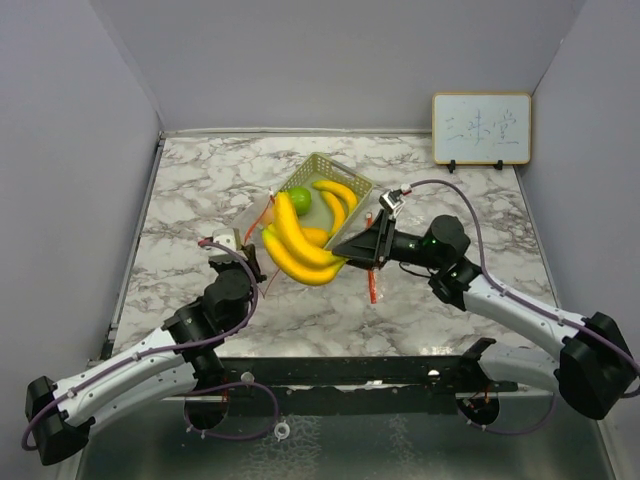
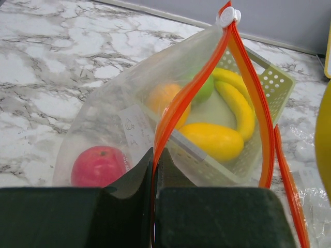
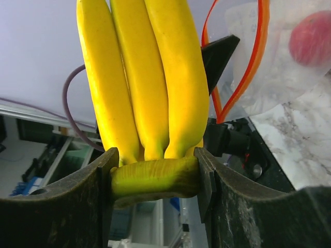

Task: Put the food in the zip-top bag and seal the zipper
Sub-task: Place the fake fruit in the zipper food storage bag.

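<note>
My left gripper [image 2: 154, 155] is shut on the orange zipper edge [image 2: 194, 88] of the clear zip-top bag [image 2: 103, 119] and holds its mouth up; it shows in the top view [image 1: 252, 258]. A red apple [image 2: 98, 165] lies inside the bag. My right gripper [image 3: 155, 175] is shut on the green stem of a yellow banana bunch [image 3: 150, 77] and holds it at the bag's mouth [image 1: 295, 245]. The pale green mesh basket [image 1: 352, 180] holds a green lime [image 1: 298, 199], single bananas [image 1: 338, 195] and an orange-yellow fruit [image 2: 165, 101].
A small whiteboard [image 1: 481, 129] stands at the back right against the wall. Grey walls close in the marble table [image 1: 200, 180] on three sides. An orange strip of a second bag [image 1: 371, 285] lies on the table below the right gripper.
</note>
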`<state>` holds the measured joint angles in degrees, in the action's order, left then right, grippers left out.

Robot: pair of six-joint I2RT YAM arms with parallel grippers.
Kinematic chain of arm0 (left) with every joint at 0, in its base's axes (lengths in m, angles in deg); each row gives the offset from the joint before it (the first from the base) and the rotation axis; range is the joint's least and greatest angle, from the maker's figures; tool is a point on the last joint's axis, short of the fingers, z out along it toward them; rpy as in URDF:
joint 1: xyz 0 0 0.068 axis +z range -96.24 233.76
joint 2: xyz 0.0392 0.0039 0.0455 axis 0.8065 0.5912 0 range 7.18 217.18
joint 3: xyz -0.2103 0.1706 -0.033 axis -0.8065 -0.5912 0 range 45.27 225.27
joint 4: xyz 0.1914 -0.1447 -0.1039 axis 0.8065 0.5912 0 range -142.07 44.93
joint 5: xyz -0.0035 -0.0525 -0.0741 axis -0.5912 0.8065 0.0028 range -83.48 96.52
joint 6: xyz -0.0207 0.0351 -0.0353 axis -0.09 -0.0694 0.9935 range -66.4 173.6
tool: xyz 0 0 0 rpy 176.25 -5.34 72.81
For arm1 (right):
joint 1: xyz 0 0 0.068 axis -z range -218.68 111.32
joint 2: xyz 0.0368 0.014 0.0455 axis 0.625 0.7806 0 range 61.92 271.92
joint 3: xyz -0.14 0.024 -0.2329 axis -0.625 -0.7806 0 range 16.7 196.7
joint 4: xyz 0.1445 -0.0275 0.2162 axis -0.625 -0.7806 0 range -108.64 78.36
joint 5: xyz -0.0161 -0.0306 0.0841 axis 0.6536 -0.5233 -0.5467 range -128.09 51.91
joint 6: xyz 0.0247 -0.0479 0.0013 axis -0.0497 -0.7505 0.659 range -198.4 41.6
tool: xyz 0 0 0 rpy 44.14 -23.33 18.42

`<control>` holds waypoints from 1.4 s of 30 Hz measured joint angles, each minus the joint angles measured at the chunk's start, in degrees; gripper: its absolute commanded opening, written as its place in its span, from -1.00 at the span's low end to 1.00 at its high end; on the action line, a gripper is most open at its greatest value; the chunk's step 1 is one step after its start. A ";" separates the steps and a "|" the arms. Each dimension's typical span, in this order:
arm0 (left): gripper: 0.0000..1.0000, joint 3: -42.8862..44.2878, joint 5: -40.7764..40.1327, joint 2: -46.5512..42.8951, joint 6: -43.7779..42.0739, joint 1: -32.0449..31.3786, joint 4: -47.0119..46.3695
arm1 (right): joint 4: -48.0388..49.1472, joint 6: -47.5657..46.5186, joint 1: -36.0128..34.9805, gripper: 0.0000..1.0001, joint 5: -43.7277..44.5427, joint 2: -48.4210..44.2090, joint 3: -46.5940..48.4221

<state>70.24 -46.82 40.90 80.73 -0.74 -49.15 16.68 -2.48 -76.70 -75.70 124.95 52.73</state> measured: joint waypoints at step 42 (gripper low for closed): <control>-1.00 -4.26 5.27 -6.03 -7.10 0.02 -9.25 | -11.08 15.28 -1.36 -0.71 -2.08 10.58 -1.33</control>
<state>65.98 -41.55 34.86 73.63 -0.72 -58.40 5.59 12.80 -78.06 -77.77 135.53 51.40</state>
